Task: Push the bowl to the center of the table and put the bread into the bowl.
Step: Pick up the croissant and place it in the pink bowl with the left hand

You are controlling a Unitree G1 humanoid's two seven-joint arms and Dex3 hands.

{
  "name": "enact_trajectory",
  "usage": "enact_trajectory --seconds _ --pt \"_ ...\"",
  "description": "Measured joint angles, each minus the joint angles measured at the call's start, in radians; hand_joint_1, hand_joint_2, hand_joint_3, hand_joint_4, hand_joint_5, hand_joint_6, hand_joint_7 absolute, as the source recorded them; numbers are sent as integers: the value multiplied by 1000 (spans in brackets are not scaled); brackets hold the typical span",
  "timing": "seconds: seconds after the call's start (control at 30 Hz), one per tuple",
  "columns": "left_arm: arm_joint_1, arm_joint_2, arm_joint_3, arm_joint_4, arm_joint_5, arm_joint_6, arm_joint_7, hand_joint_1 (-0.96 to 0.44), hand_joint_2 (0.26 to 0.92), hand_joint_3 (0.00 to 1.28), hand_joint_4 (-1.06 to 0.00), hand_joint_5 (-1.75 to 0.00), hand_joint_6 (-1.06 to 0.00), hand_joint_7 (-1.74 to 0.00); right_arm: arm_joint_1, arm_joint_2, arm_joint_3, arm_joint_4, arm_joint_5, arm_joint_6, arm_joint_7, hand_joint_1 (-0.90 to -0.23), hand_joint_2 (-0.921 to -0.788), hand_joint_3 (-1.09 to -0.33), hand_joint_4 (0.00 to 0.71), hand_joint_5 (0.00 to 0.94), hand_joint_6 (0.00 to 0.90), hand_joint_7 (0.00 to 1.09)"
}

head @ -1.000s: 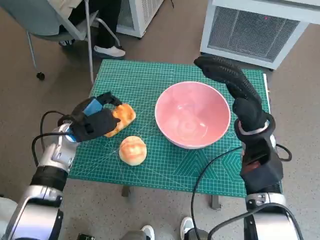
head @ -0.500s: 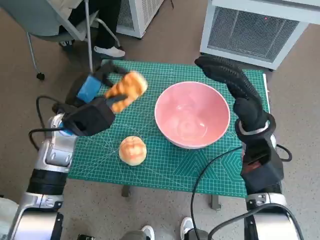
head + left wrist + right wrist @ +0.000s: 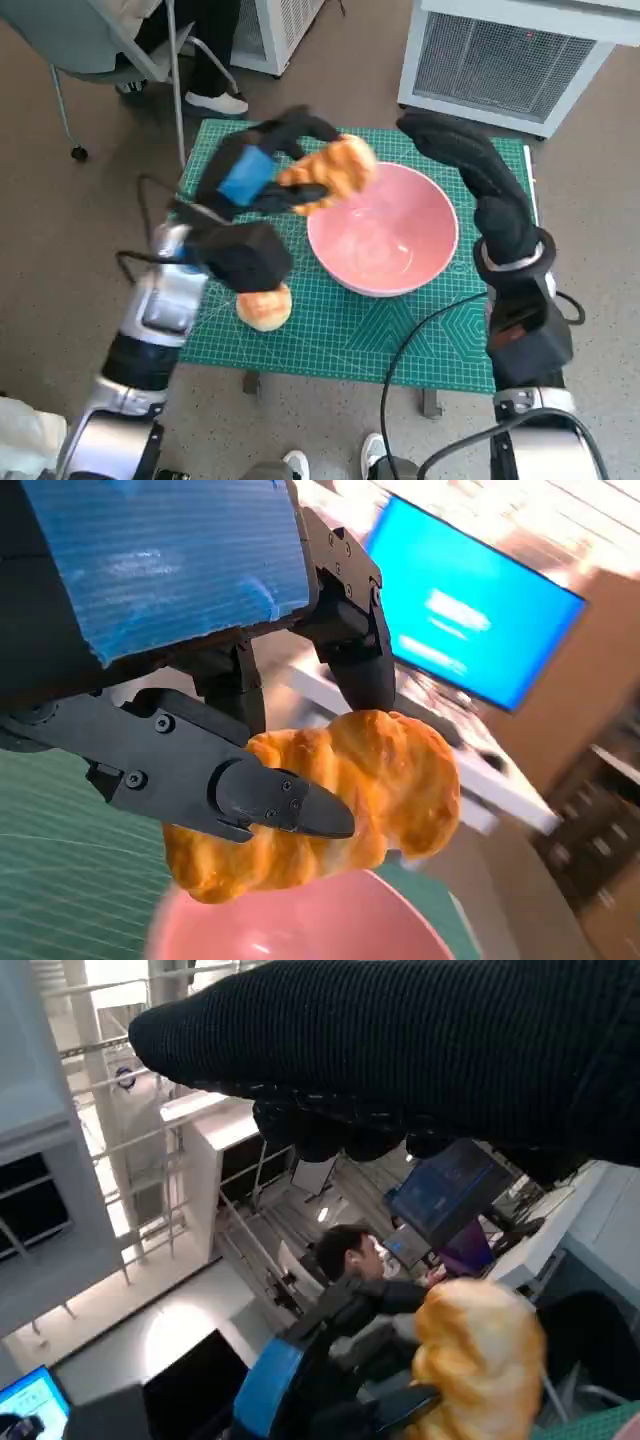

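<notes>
So the left robot hand [image 3: 258, 180] has its fingers clamped on the bread [image 3: 330, 172], up in the air right at the left rim of the pink bowl [image 3: 385, 232]. In the left wrist view the bread [image 3: 330, 805] sticks out past the black fingertips [image 3: 285, 805], bowl rim just under it. The right robot hand [image 3: 462, 150] holds nothing, fingers loosely stretched by the bowl's far right edge. A peach-coloured round thing [image 3: 263, 305] sits on the table [image 3: 400, 340] below the left robot hand.

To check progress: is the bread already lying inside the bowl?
No, the left hand holds the bread above the bowl rim.
</notes>
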Motion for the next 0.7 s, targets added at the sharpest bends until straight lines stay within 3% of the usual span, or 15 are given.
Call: enact_trajectory --seconds 0.47,0.53,0.6,0.63,0.7 --pt "-80 -76 -91 277 50 -93 6 0 920 57 -770 -1071 -573 -1216 27 -22 -6 -46 2 19 -5 -613 -921 -807 268 6 289 38" --pt "-85 -80 -97 316 55 -109 8 0 920 96 -738 -1127 -520 -1244 35 -24 -8 -53 0 22 -11 -615 -921 -807 269 6 289 39" --pt "-92 -82 -107 356 61 -122 5 -1 921 206 -634 -1237 -371 -1389 39 -25 -10 -60 -3 26 -17 -616 -921 -806 269 6 288 40" --pt "-96 -83 -110 372 61 -128 2 -30 909 198 -577 -1095 -334 -1250 40 -25 -11 -62 -6 28 -18 -616 -921 -806 271 7 288 40" --pt "-104 -82 -119 405 62 -138 -23 -168 913 121 -403 -478 -316 -643 42 -26 -13 -69 -14 30 -23 -616 -921 -807 281 11 288 41"
